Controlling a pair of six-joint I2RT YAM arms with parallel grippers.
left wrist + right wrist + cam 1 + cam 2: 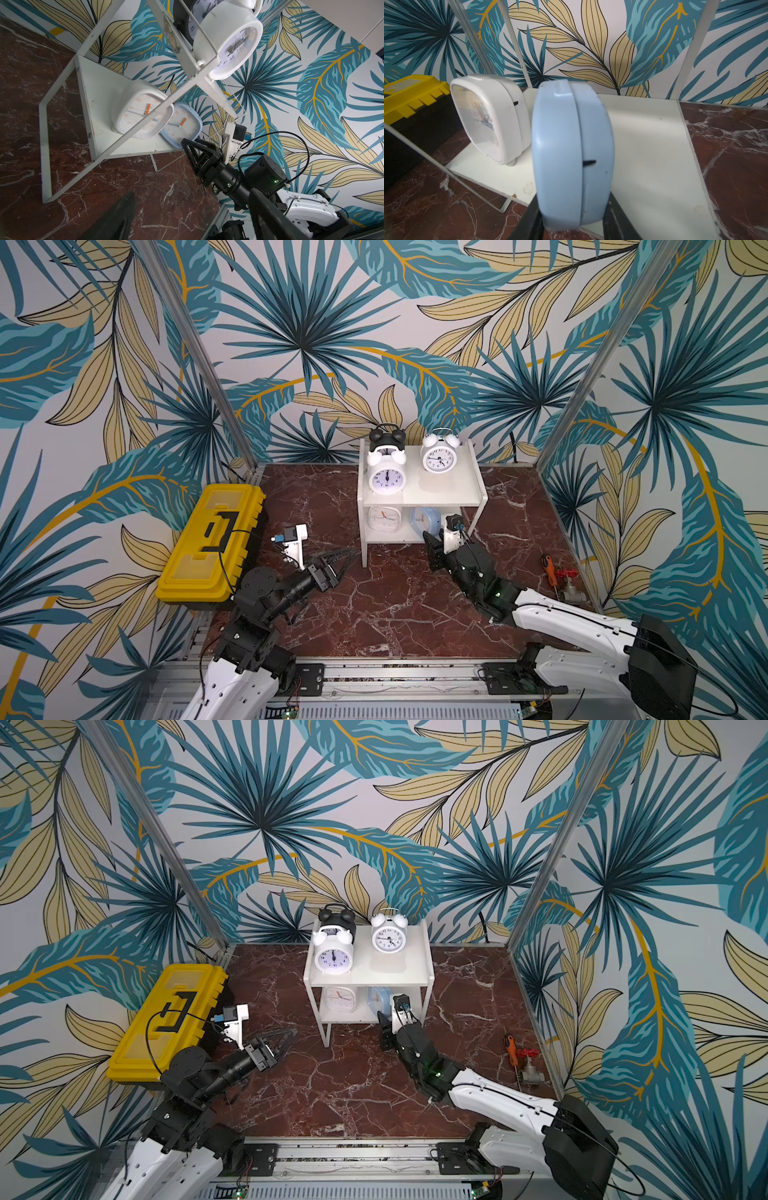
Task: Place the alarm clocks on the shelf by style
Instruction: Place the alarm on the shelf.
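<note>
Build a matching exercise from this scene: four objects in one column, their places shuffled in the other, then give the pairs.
Objects
1. black clock
2. white square clock
3. light blue clock
4. yellow toolbox

Places
A. gripped by the right end effector at the lower board
B. off the shelf, beside the left arm
C. top board, behind a white twin-bell clock
D. standing free on the lower board

Pairs: 1-C, 2-D, 3-A, 4-B
</note>
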